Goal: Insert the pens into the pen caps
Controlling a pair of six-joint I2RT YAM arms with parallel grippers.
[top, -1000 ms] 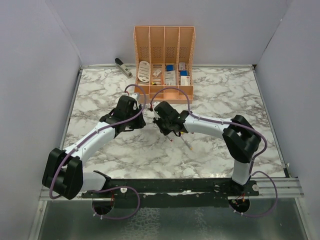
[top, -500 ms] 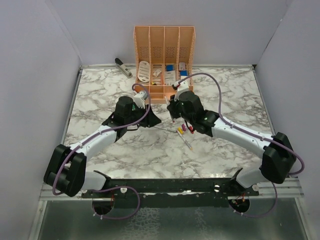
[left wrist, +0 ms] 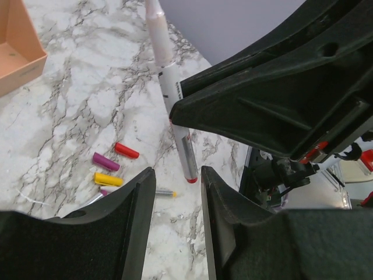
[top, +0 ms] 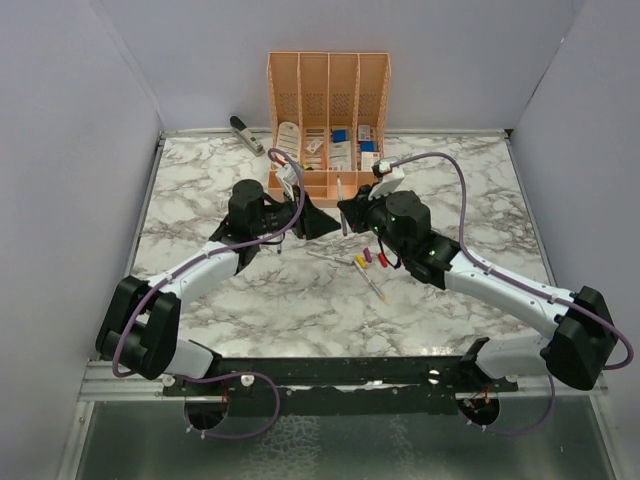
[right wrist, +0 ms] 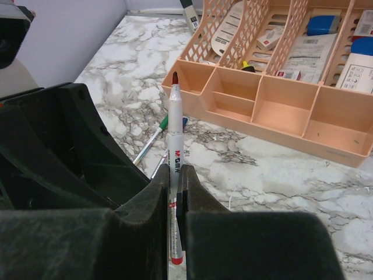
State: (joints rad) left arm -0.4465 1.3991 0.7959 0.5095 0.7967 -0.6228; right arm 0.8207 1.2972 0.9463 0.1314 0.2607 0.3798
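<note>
my right gripper (right wrist: 176, 170) is pressed together on the red-tipped pen (right wrist: 175, 137), pinching its lower part. the pen stands almost upright with its red point up. from above, this pen hangs over the table (top: 200, 190) just before the near edge of the peach organizer (top: 328, 190), close to it but not touching.

my left gripper (left wrist: 177, 175) has its fingers spread and nothing is between them. it faces the right gripper tip to tip, with only a narrow gap. in the left wrist view the held pen shows through this opening, beyond the fingers.

the red cap (left wrist: 126, 150), the purple cap (left wrist: 105, 161) and the yellow cap (left wrist: 108, 179) lie flat on the marble, close together, on the near side of both grippers. a yellow-tipped pen (left wrist: 166, 192) lies just beside the yellow cap. a green-tipped pen (right wrist: 152, 137) lies on the marble near the organizer's front left corner.

the stapler (top: 246, 133) is at the far left edge of the table, well apart. the side walls (top: 70, 150) are also well apart from both grippers.
</note>
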